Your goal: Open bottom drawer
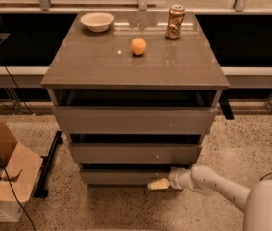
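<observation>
**Gripper low at the bottom drawer's front, pull not yet made**

The bottom drawer (121, 177) is the lowest and narrowest of three grey fronts in the cabinet, just above the floor; only a dark slit shows above its panel, so I judge the opening hardly begun. The gripper (158, 184) hangs at the lower right corner of that front, its pale tip against or just beside the bottom edge; whether it is released or clenched I cannot tell.

The panel has no handle, so the step likely calls for catching an edge, under the lower lip or in the slit above, then drawing straight out, level with the floor; a slanted pull from one corner could rack the drawer, and the tip may slip off the plain face.

The middle drawer (135, 153) and top drawer (135, 120) overhang it, leaving little room from above. On the cabinet top (87, 66) a bowl (97, 21) sits at the far left corner, a can (175, 21) at the far right corner, an orange (138, 46) between them, nearer the middle; a jerk might roll the orange. A cardboard box (6, 172) lies on the floor well to the left; a black bar (49, 165) lies beside the cabinet's left foot; neither seems to bar the drawer's path.
</observation>
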`<state>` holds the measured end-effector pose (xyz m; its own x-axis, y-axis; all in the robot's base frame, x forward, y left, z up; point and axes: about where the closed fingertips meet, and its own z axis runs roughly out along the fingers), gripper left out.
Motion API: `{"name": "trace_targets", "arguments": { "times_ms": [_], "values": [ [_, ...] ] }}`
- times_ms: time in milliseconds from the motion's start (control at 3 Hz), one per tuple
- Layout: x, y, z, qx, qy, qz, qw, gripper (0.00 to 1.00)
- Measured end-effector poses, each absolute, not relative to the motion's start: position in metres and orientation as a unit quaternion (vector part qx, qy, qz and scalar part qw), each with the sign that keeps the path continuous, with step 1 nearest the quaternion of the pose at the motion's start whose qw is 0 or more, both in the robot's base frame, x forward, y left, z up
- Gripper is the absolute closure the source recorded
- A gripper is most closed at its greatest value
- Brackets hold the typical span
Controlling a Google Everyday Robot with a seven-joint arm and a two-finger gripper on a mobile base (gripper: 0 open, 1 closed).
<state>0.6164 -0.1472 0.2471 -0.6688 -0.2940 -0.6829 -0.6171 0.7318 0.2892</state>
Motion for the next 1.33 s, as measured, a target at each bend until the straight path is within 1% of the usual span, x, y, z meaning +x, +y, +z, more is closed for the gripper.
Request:
{"name": "trace_targets", "arguments": {
  "times_ms": [333,667,1000,1333],
  "values": [
    [0.638,-0.146,0.221,-0.255,0.879,0.267,0.303,0.00],
    [0.644,-0.146,0.212,-0.252,0.880,0.270,0.298,0.00],
    [0.641,-0.145,0.207,-0.251,0.885,0.270,0.285,0.18],
    [0.641,-0.145,0.208,-0.251,0.885,0.270,0.285,0.42]
  ]
}}
